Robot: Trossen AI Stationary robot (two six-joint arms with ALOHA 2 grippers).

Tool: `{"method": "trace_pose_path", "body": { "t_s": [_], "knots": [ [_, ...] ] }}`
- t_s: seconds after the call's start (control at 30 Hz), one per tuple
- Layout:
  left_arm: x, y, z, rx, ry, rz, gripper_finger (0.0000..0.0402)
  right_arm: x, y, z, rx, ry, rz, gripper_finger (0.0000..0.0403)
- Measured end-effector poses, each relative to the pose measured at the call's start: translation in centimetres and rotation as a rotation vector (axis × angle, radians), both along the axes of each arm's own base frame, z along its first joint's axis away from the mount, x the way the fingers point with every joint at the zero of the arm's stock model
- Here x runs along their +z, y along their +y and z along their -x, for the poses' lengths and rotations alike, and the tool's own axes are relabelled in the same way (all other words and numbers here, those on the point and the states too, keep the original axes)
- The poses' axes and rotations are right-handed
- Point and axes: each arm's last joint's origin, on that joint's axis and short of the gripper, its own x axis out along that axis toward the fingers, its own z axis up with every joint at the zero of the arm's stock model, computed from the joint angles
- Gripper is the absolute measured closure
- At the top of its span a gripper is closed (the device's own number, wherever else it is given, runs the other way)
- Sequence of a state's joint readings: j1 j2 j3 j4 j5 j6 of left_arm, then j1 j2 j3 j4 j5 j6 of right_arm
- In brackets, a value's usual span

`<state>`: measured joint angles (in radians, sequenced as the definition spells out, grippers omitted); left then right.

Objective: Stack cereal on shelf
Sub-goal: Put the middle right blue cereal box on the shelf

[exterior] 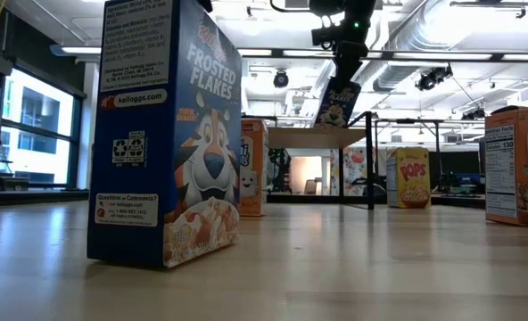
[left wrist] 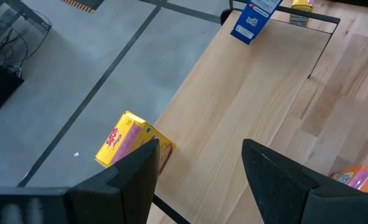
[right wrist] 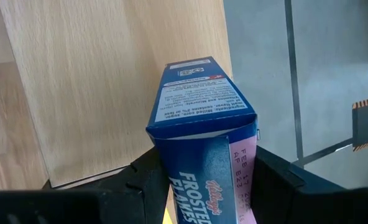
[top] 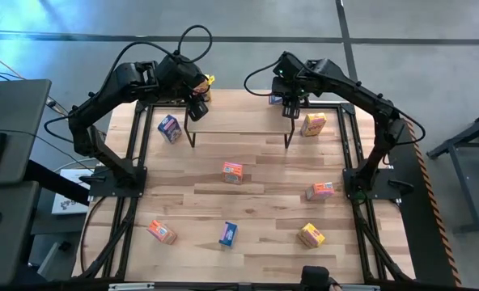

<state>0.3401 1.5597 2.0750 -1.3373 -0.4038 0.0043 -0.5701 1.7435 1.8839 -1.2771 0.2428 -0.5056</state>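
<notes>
Overhead, right claw (top: 277,99), clamping a blue box (right wrist: 202,124), hides it; left claw (left wrist: 199,168) apart.

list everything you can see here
held box: 1, blue, above shelf's right end
blue boxes: 2, on table
yellow boxes: 3; one on shelf's back left corner, two on table
orange boxes: 3, on table
shelf: 1, light wood, black legs, table's back
table: 1, light wood
desk: 1, dark, left of table
left tool: open, over shelf's left end
right tool: shut on held box
</notes>
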Motion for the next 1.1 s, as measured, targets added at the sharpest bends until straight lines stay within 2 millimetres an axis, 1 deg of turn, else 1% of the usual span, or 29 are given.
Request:
{"method": "trace_pose_path", "body": {
  "t_s": [0.27,0.57,0.83,1.1],
  "knots": [
    [0.00,0.00,0.00,0.000,-0.001,0.000,0.0181,0.83,0.05,0.11,0.010,-0.014,-0.004,0.0233],
    [0.01,0.00,0.00,0.000,-0.001,0.000,0.0181,0.85,-0.19,0.33,0.025,-0.028,-0.035,0.0231],
    [0.01,0.00,0.00,0.000,-0.001,0.000,0.0181,0.65,-0.37,0.09,0.034,-0.023,-0.032,0.0184],
    [0.01,0.00,0.00,0.000,-0.001,0.000,0.0181,0.79,-0.82,0.12,0.035,-0.036,-0.006,0.0178]
  ]
}}
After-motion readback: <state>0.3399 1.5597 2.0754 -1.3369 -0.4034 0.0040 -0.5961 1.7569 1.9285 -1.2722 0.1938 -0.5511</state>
